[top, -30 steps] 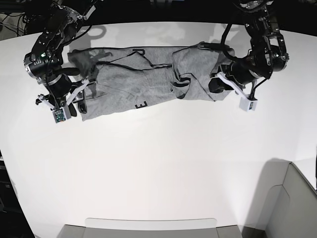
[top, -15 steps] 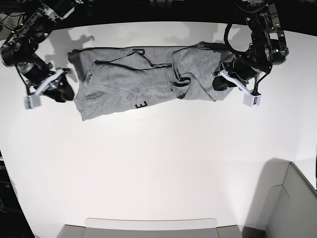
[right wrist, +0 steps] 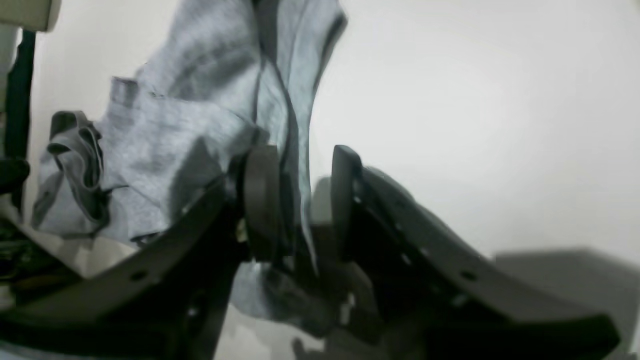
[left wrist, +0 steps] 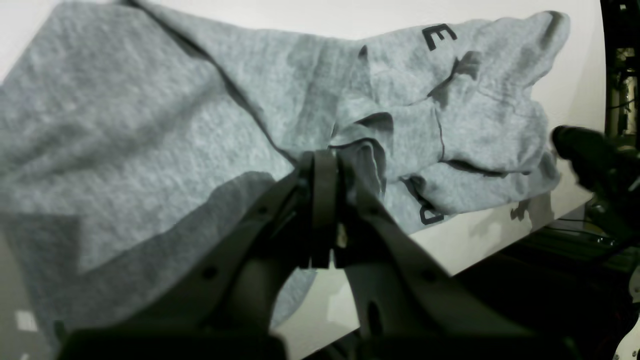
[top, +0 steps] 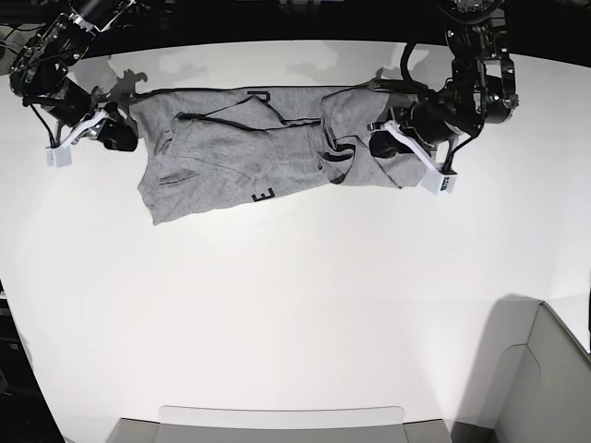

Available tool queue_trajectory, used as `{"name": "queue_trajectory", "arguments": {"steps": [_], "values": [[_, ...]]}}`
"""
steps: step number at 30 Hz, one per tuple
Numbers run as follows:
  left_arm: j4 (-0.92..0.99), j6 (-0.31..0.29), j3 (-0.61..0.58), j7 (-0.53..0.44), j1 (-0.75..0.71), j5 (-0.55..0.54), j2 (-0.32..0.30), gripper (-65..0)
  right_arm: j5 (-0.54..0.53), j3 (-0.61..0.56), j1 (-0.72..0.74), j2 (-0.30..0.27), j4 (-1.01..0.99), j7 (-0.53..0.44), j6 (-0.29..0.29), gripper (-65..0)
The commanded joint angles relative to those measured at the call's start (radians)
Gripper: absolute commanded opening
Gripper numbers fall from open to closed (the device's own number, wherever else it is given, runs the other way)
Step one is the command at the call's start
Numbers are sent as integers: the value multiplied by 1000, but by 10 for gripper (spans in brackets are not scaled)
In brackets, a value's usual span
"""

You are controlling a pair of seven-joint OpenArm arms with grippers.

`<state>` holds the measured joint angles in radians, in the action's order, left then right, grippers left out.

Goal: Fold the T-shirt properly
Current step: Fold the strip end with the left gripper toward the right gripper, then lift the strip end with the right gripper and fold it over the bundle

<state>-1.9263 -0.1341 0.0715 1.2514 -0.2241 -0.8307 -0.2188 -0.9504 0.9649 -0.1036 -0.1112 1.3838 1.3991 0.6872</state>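
On the far half of the white surface (top: 295, 323), the T-shirt (top: 268, 148) is lying as a long, rumpled band, its long axis running side to side across the base view, one end pointing toward each arm. The left pincer (left wrist: 325, 165) is sitting over the bunched end with its jaws together; whether a fold of cloth is caught between them cannot be told. The right pincer (right wrist: 300, 200) is standing with jaws apart, a grey edge lying below them, not clamped. Black lettering is showing along the near hem and mid-fold. To do this step well, each arm is probably needing a firm hold on a true corner or hem, then drawing outward evenly along the long axis, so that wrinkles are flattening before any fold is being laid
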Motion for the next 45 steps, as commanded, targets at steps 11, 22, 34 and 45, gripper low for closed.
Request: {"name": "queue_trajectory", "arguments": {"steps": [11, 22, 34, 45], "values": [[-14, 0, 9, -14, 7, -14, -6, -650, -31, -166, 15, 15, -34, -3, 11, -461], [-17, 0, 11, -14, 7, -14, -6, -650, -29, -384, 17, 25, -34, -152, 11, -462], [-20, 0, 11, -12, -13, -14, -6, -650, 113, -482, 80, 20, -34, -234, -83, -650], [-20, 0, 12, -14, -7, -14, -6, -650, 187, -473, 163, -55, -42, -284, -225, -650]]}}
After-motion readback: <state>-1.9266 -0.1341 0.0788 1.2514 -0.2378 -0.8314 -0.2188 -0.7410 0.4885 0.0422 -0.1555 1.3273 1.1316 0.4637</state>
